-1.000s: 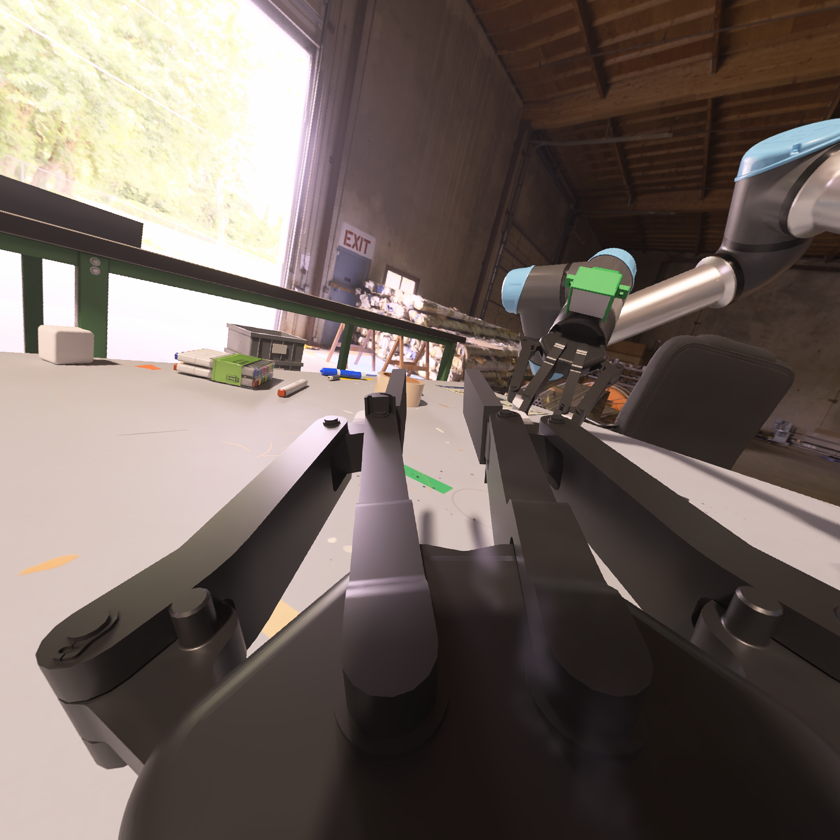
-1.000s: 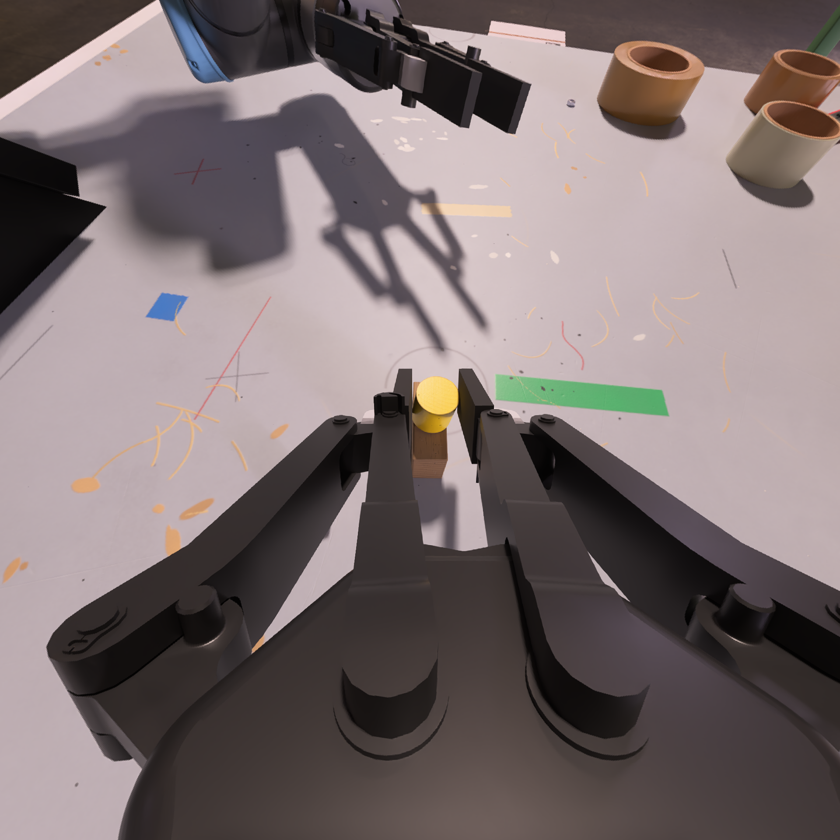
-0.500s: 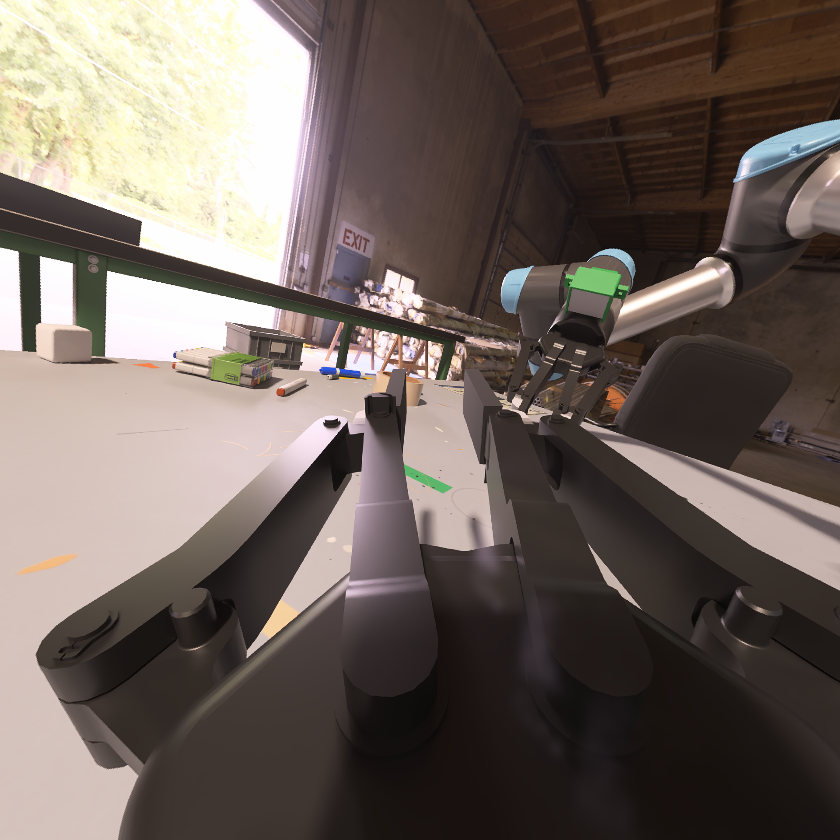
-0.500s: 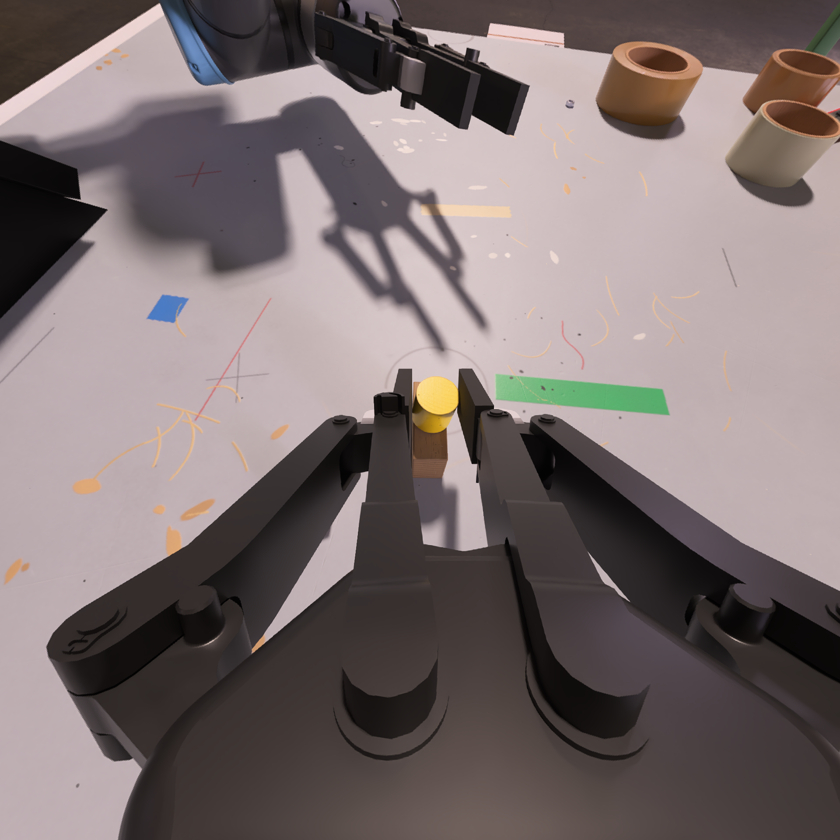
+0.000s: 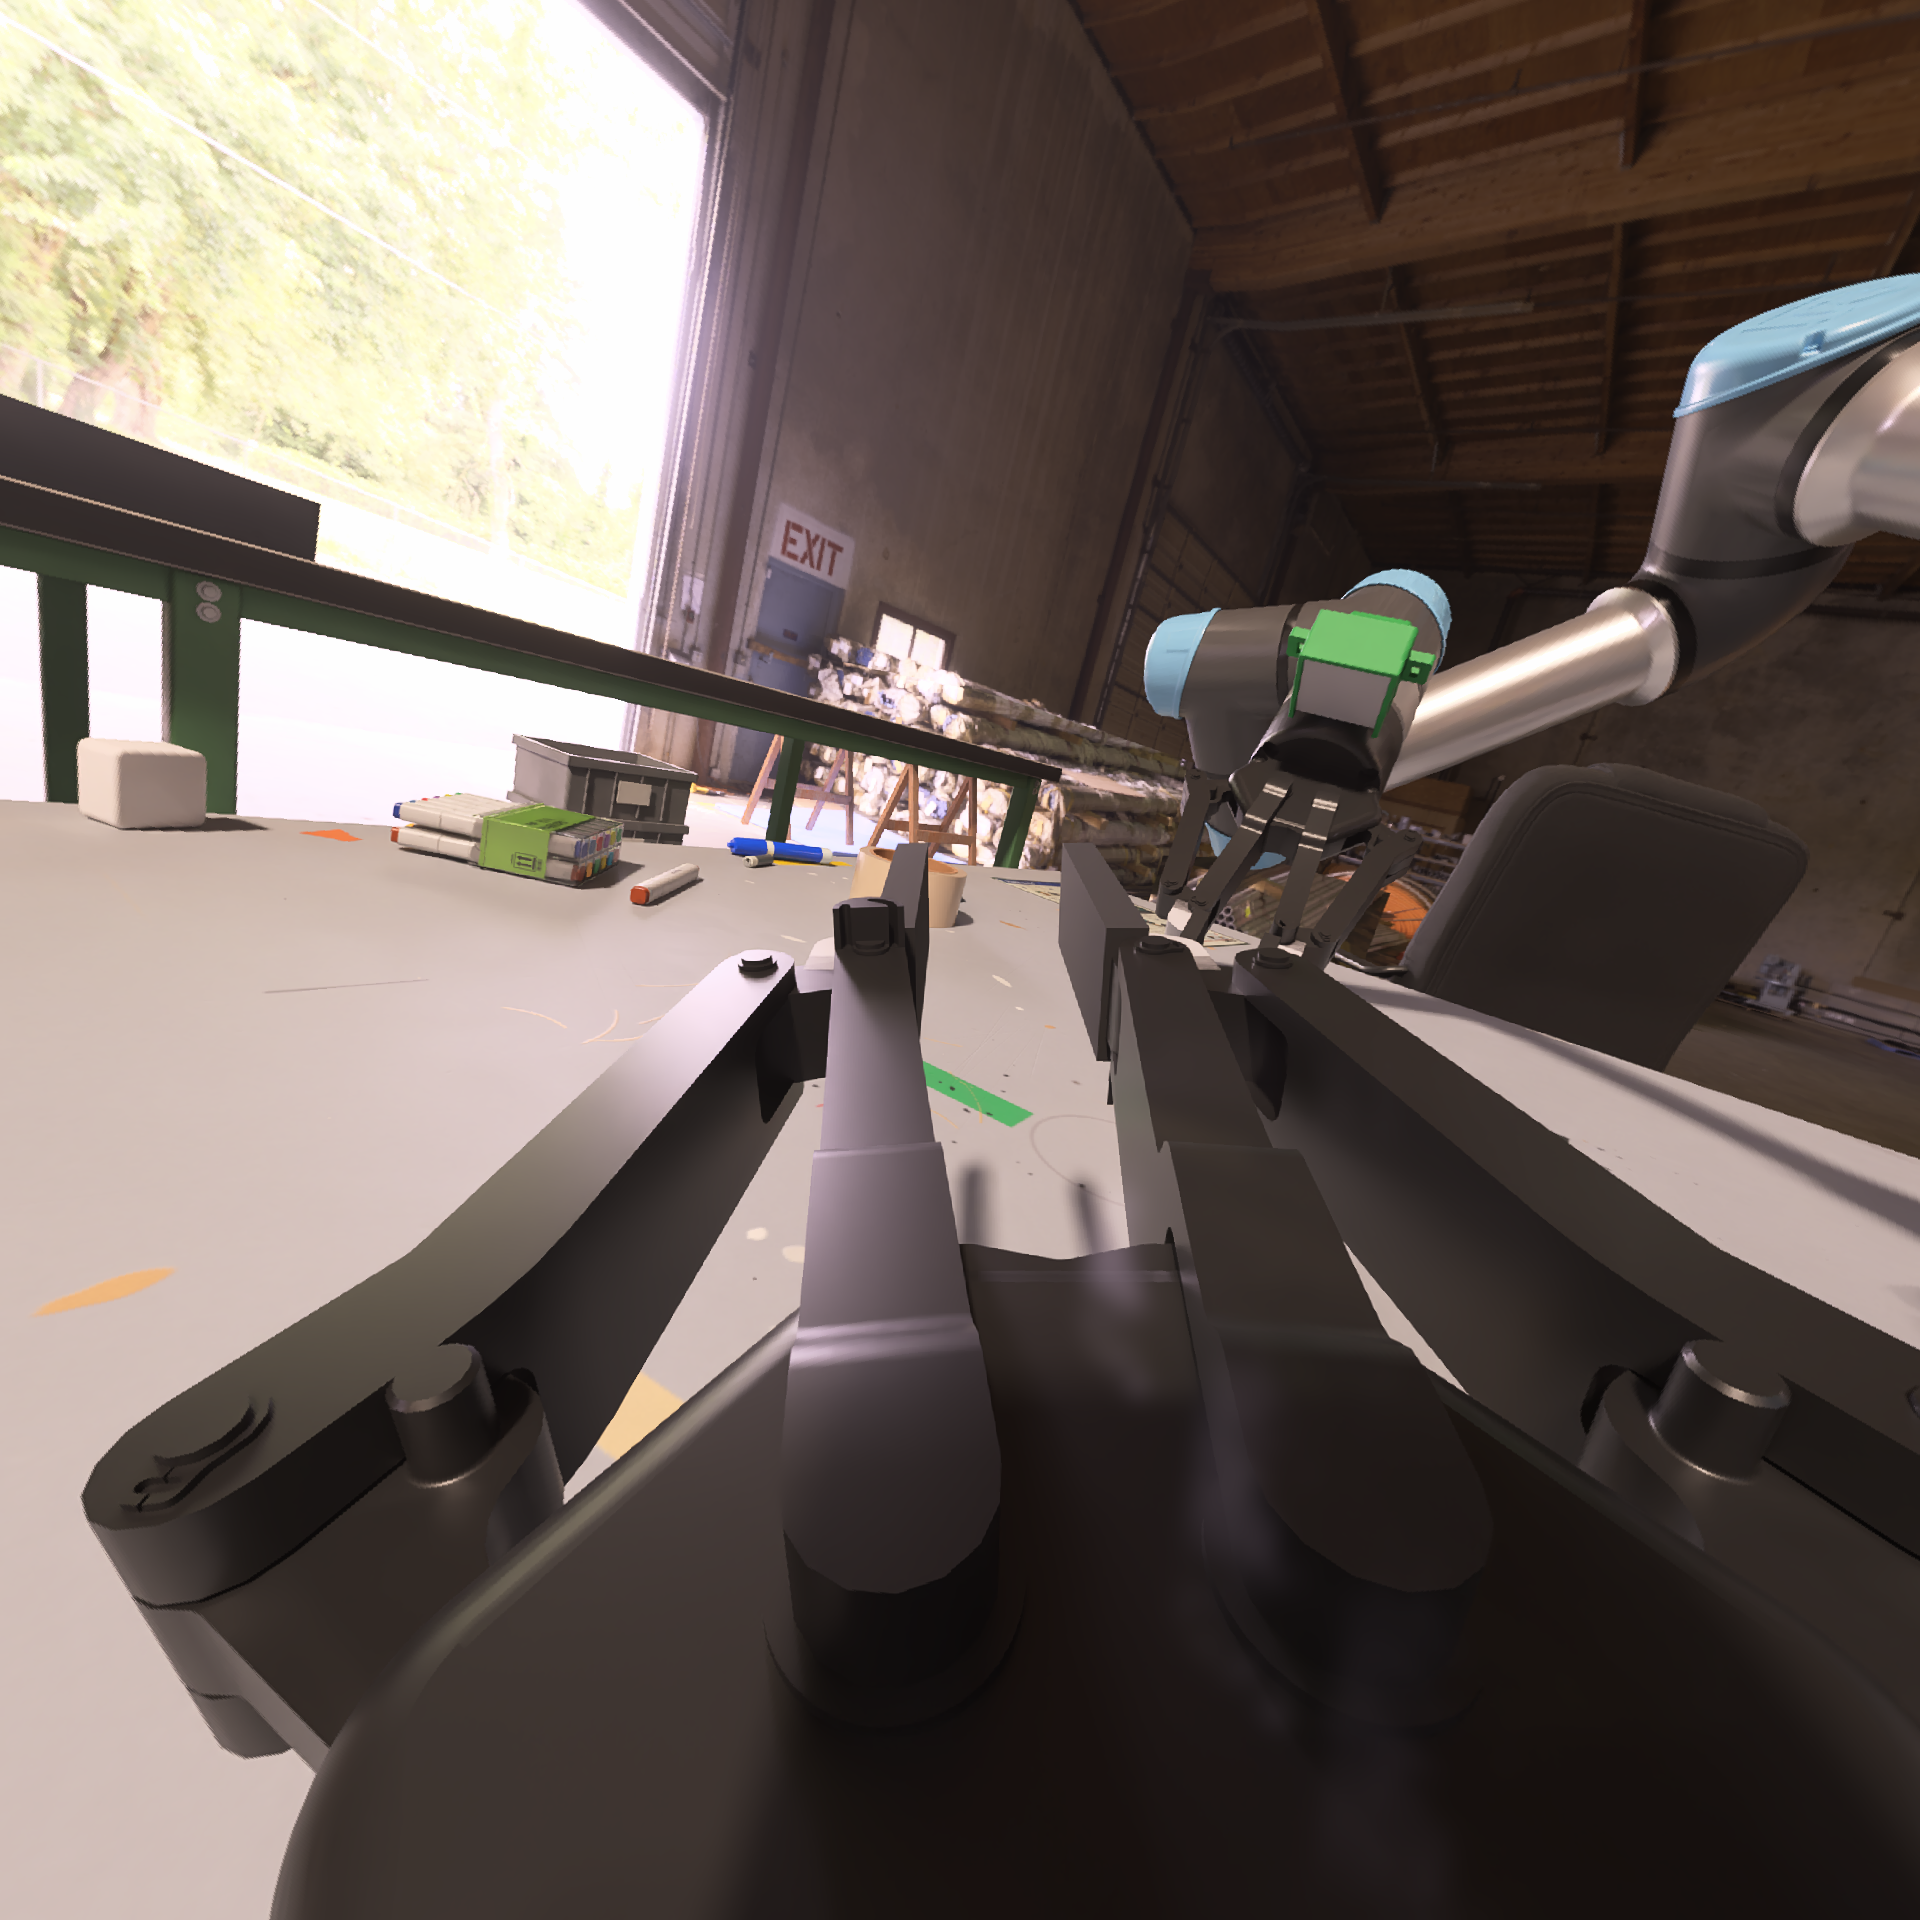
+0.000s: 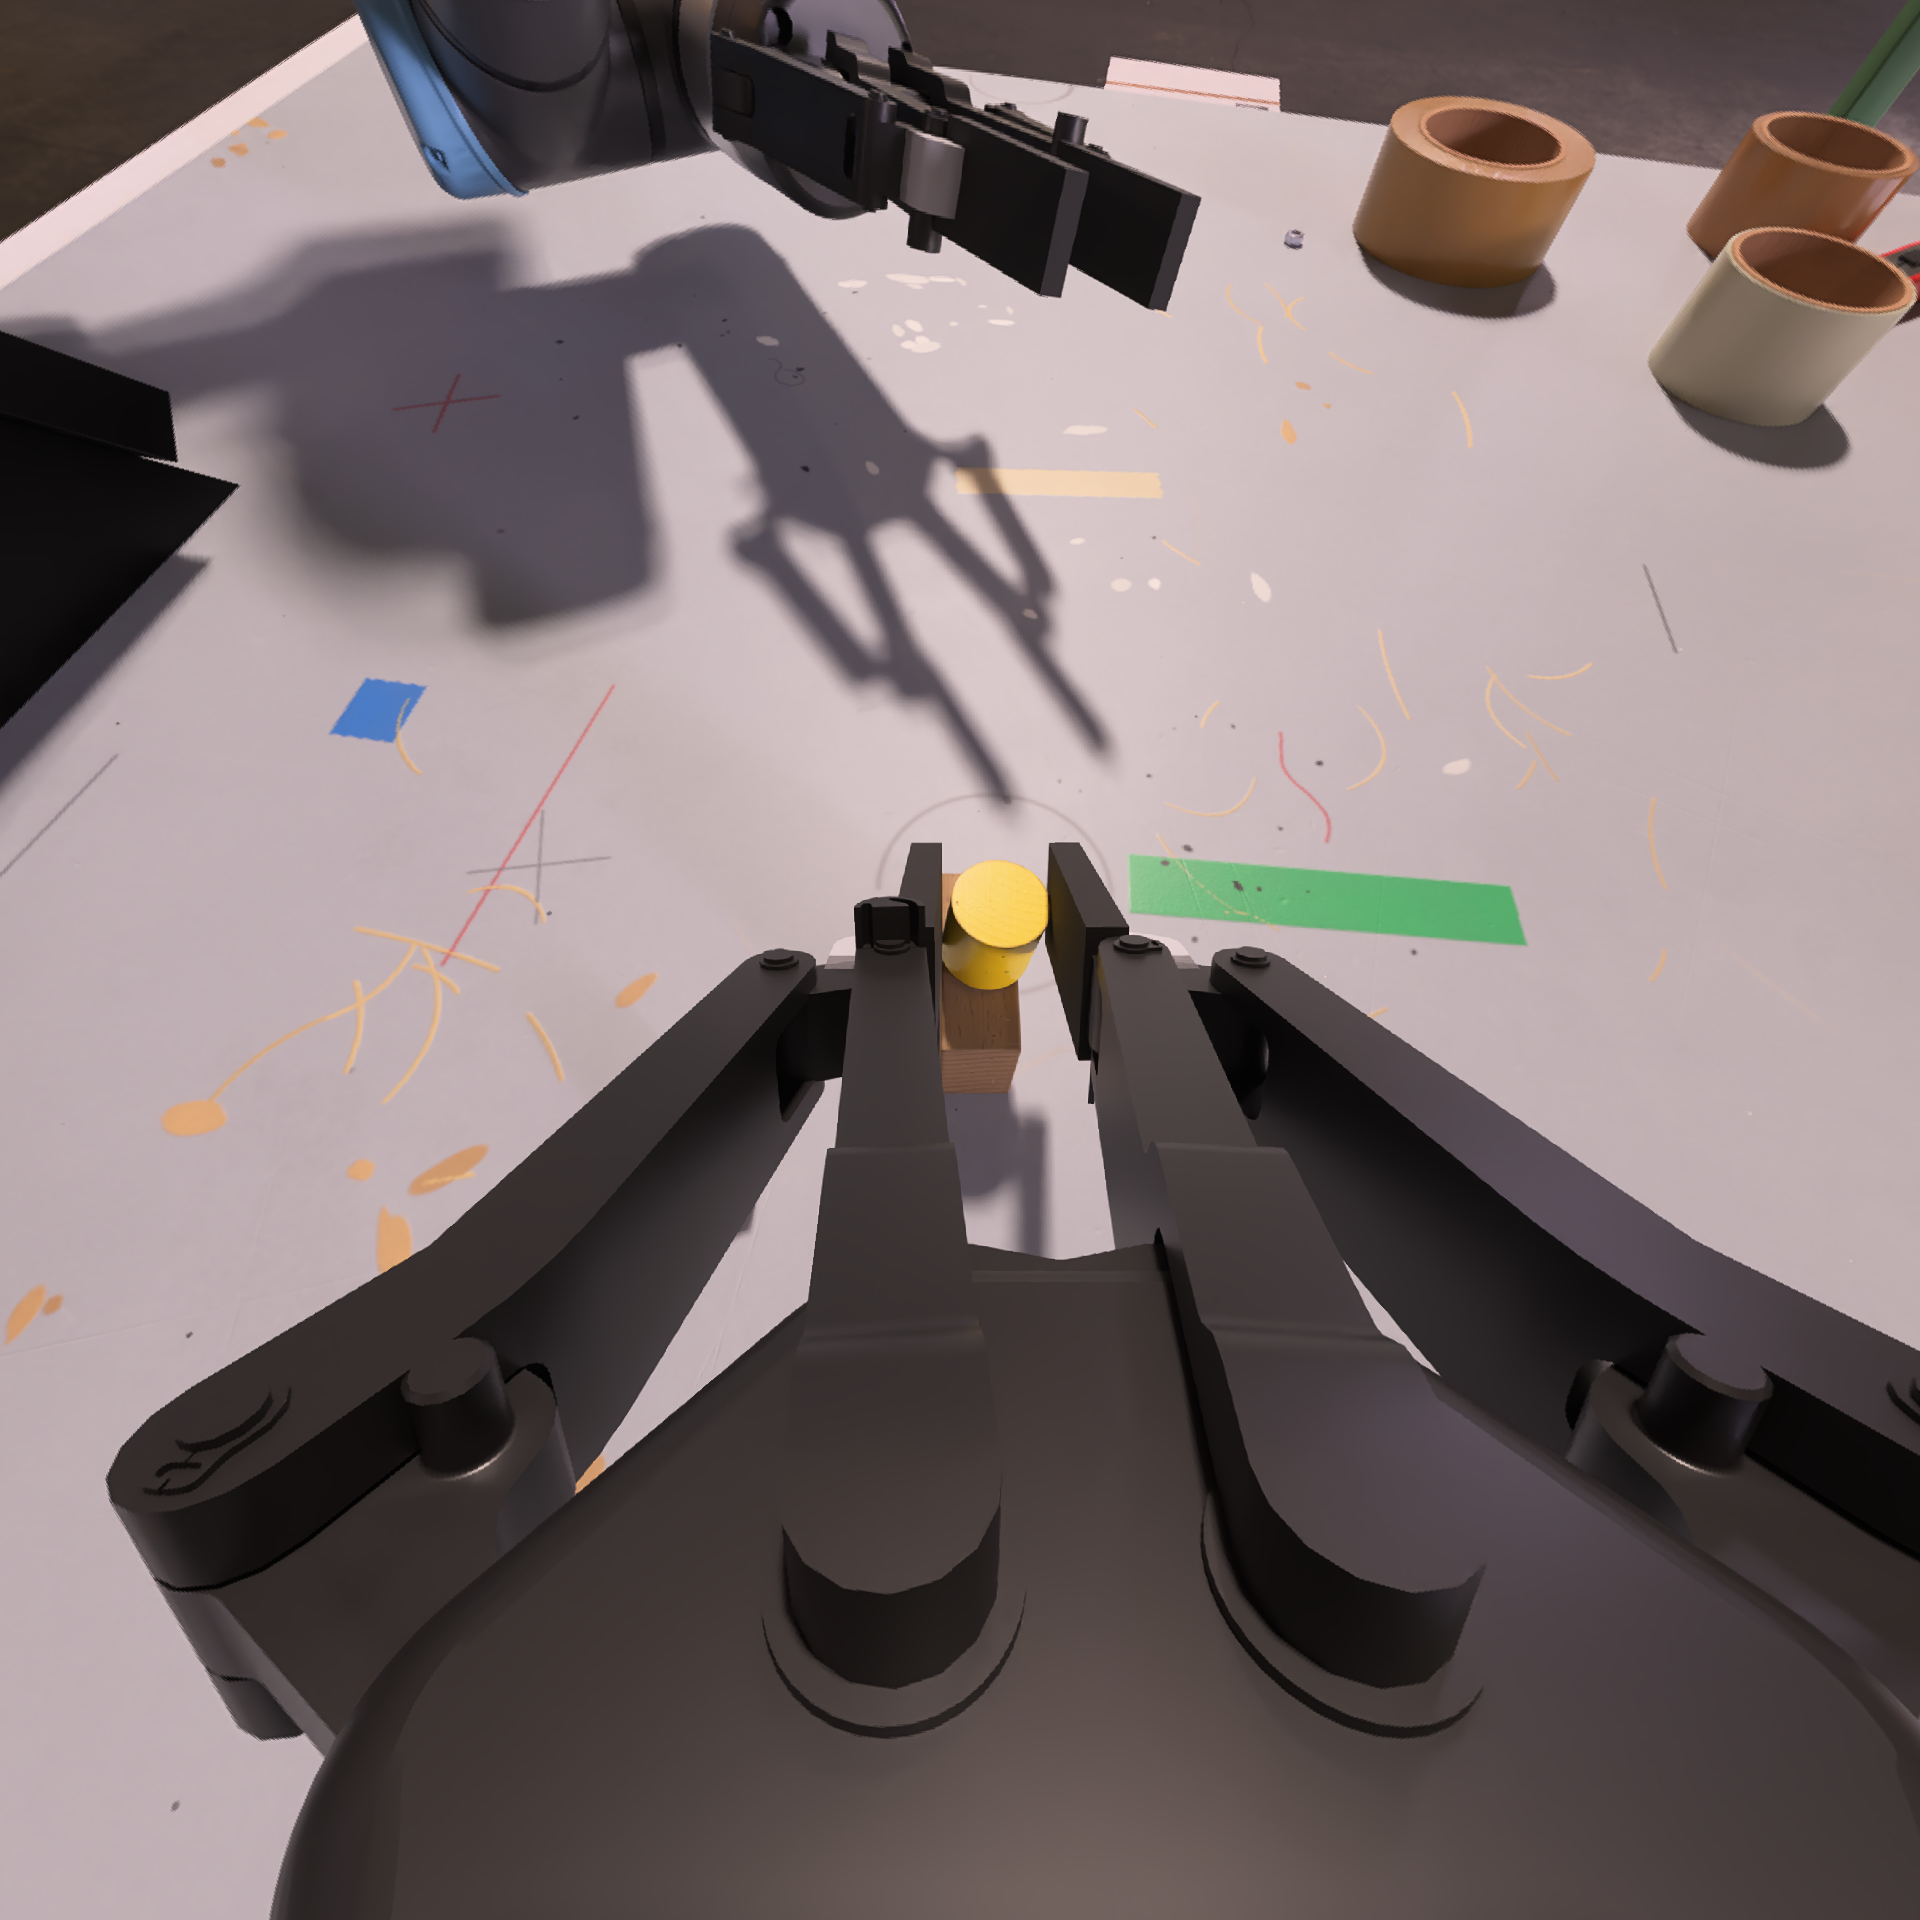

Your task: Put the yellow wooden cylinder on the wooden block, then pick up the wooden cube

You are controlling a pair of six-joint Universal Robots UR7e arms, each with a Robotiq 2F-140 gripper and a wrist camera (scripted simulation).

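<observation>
The yellow wooden cylinder stands upright on the wooden block on the grey table. My right gripper is shut on the cylinder, one finger pad on each side of it. The right gripper also shows far off in the left wrist view, pointing down at the table; the cylinder and block are hidden there behind my own finger. My left gripper is open and empty, held low over the table; it shows at the top of the right wrist view. No wooden cube shows in either view.
Three tape rolls stand at the far right. A green tape strip lies right of the block. A marker box, grey bin, white block and dark chair ring the table.
</observation>
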